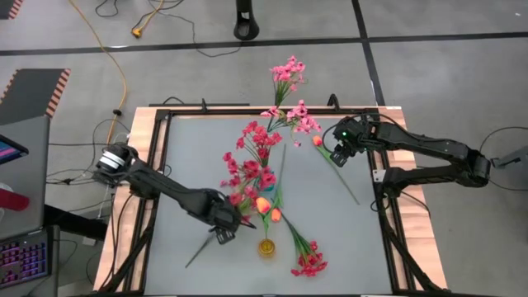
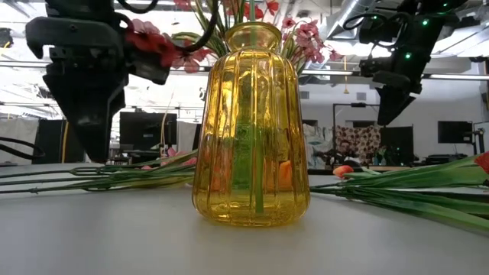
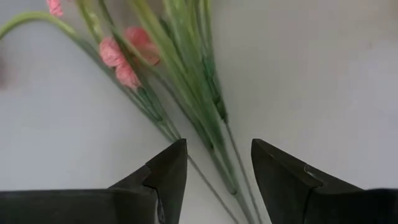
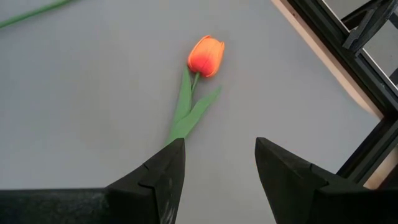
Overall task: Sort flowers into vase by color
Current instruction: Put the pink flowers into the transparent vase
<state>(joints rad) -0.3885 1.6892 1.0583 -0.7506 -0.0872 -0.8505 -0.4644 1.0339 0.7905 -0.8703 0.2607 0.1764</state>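
I am working over a pale grey table top (image 1: 330, 239) bounded by a black metal frame, on a concrete floor with cables trailing across it. At the near edge stands a ribbed amber glass vase (image 2: 250, 126) with some flower stems already in it. Red and deep-pink blossom sprays (image 1: 250, 169) lie fanned across the middle of the table, one orange tulip bud stands in the vase and another rests just beyond it, and another red spray (image 1: 308, 262) lies to the vase's right. Light-pink sprays (image 1: 290, 99) reach over the far edge of the frame.

My left gripper (image 1: 224, 229) hangs just left of the vase, its fingers (image 3: 166, 177) part open and empty, straddling a bundle of green stems (image 3: 208, 127); I think it sits slightly above them, though I cannot be sure. My right gripper (image 1: 338, 154) hovers at the far right, likewise part open and holding nothing, above a single orange tulip bud with a long green stem (image 4: 205, 56) lying flat on the table.
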